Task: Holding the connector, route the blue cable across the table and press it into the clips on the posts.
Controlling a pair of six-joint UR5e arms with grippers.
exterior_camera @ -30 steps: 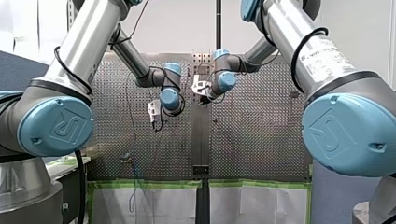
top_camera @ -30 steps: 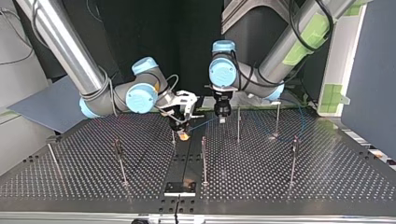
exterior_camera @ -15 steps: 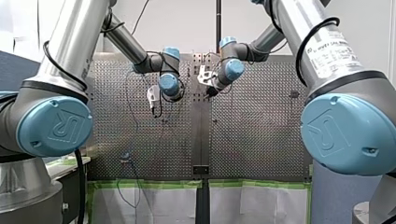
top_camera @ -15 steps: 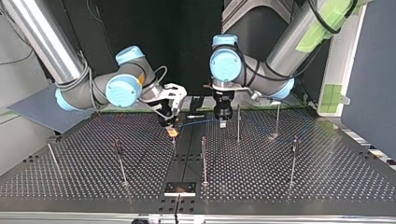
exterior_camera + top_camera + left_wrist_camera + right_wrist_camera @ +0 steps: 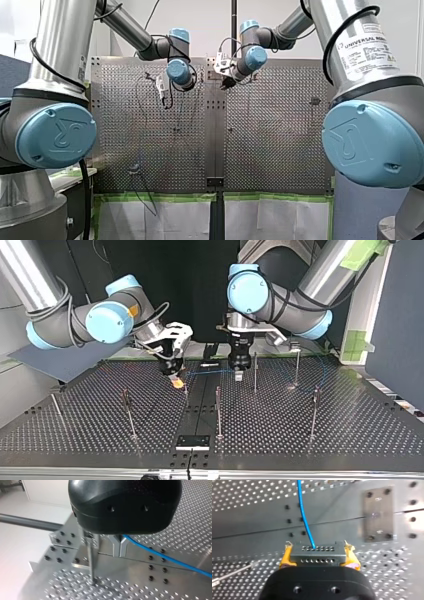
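In the front view, my left end effector and my right end effector hang close together over the far middle of the perforated metal table. Their fingers are too small here to read.

In the top view, my right end effector is tilted and shows a yellow tip. The thin blue cable runs from it, level above the table, to my left end effector, which points straight down just beside one of the slim metal posts.

In the left wrist view, the metal fingers are drawn together and the cable comes out from between them, slanting away over the table. A post stands just beside the fingers.

In the right wrist view, the yellow pads are clamped on the two ends of the grey rectangular connector. The cable leaves the connector's middle and runs ahead over the table.
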